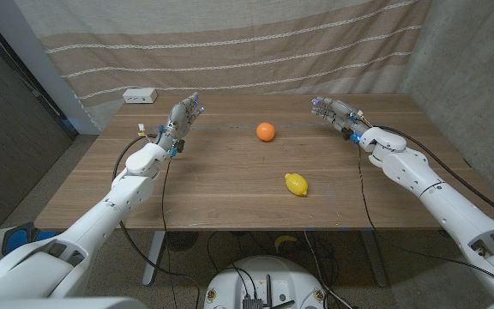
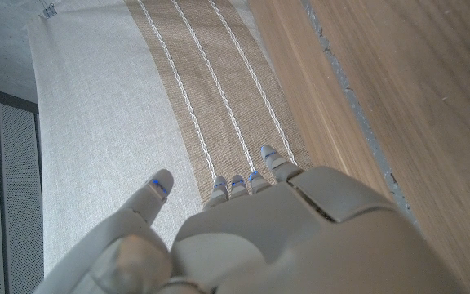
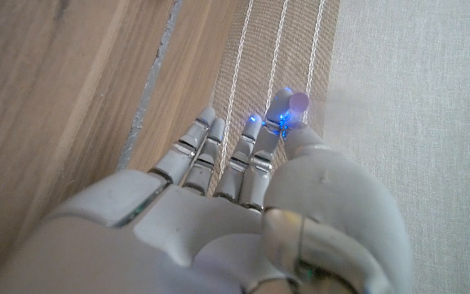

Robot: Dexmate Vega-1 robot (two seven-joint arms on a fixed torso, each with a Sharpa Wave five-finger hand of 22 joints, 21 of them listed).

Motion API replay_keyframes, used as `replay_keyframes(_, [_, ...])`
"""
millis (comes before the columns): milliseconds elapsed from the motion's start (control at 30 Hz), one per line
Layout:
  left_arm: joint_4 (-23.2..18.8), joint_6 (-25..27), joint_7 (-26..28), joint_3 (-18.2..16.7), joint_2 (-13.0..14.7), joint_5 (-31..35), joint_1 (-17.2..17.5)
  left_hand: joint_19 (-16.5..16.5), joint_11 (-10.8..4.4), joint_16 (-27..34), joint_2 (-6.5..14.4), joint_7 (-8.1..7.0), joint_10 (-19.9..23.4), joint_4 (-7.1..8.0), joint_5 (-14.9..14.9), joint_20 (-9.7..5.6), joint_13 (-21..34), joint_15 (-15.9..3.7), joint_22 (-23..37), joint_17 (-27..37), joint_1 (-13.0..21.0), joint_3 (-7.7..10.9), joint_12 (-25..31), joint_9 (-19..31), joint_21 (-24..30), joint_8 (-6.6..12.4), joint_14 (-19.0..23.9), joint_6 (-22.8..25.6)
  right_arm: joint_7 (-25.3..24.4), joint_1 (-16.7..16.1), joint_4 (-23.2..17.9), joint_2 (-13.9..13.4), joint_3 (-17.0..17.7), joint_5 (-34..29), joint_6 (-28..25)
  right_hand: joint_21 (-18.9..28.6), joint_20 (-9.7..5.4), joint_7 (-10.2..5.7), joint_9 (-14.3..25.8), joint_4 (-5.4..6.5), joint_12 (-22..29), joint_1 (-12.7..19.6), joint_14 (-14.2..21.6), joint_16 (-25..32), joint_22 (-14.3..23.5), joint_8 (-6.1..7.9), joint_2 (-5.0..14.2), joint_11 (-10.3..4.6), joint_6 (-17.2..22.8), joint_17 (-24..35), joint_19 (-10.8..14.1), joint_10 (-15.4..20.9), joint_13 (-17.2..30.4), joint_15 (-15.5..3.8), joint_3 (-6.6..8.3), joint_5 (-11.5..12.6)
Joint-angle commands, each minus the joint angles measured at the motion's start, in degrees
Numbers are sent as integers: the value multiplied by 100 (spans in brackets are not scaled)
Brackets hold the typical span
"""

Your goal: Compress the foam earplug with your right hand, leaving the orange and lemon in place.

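Earplug point(image 3: 298, 102) pinched at the fingertips of the right robot hand point(image 3: 243, 204): a small pale lavender foam cylinder caught between the thumb and a finger, with the other fingers lying close alongside. From the head view that right robot hand point(image 1: 337, 113) hangs over the far right part of the wooden counter point(image 1: 221, 193), well away from the fruit. Orange point(image 1: 266, 131) sits near the middle of the counter toward the far side, and the lemon point(image 1: 296, 184) lies nearer the robot, a little to the right of it, the two well apart. Over on the far left, the left robot hand point(image 1: 181, 118) holds nothing, fingers extended and slightly apart. Behind the counter hangs a striped tan curtain point(image 1: 230, 43), and a white power strip point(image 1: 140, 95) sits off the far left corner.
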Motion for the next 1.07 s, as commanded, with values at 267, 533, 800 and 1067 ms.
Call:
replay_keyframes(267, [-135,-36,11,-48,55,-34,119,-44,-2,-8,439,-2,-46,-59,-22,1,15,9,8,17,75,-14,-19,34,-12,13,-199,-83,626,-302,-1,56,378,515,659,12,-96,-49,168,27,80,-6,-98,-55,11,137,-30,-119,-21,64,-67,48,117,-903,15,49])
replay_keyframes(533, [-378,-52,73,-141,188,-78,344,-46,-10,-5,436,-2,-47,-80,-27,-2,15,15,8,17,82,-26,-15,34,-12,16,-203,-87,531,-418,-150,37,356,462,749,21,-81,-61,253,17,126,-8,-90,-68,10,196,-44,-122,-16,80,-77,69,178,-900,23,65])
replay_keyframes(800, [-511,-123,13,-265,315,-190,547,-45,-14,-2,434,-6,-40,-98,-31,-9,15,18,8,18,88,-38,-9,34,-10,21,-203,-85,364,-573,-370,86,334,422,871,50,-30,4,249,-93,204,65,-25,-60,9,211,-111,-110,40,97,-52,126,261,-845,29,80])
replay_keyframes(1067, [-539,-191,-121,-315,385,-259,637,-47,-13,2,433,-8,-37,-115,-35,-6,15,18,8,18,93,-50,-5,34,-10,24,-201,-85,76,-837,-731,58,373,395,939,71,-7,-2,160,-165,252,99,14,-44,9,160,-139,-92,78,128,-44,129,326,-814,8,75])
